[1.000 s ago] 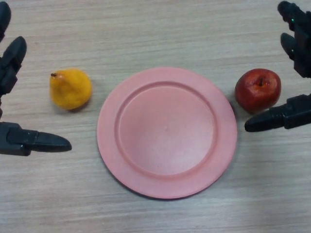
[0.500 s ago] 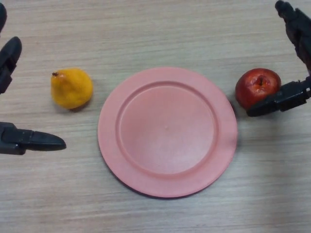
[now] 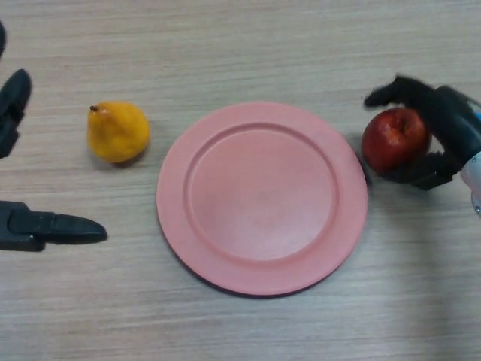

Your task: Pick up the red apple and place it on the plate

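Observation:
The red apple (image 3: 392,138) rests on the wooden table just right of the pink plate (image 3: 262,197). My right hand (image 3: 443,124) is curled round the apple from the right, fingers over its far side and thumb under its near side. The plate lies empty in the middle of the table. My left hand (image 3: 30,226) shows at the left edge, open and idle, its thumb pointing toward the plate.
A yellow pear (image 3: 117,131) lies left of the plate, between it and the left hand. The wooden tabletop (image 3: 248,45) stretches behind the plate.
My right hand has swung in and closed round the apple; before, its fingers were spread apart with only the thumb by the fruit. The left hand barely moved.

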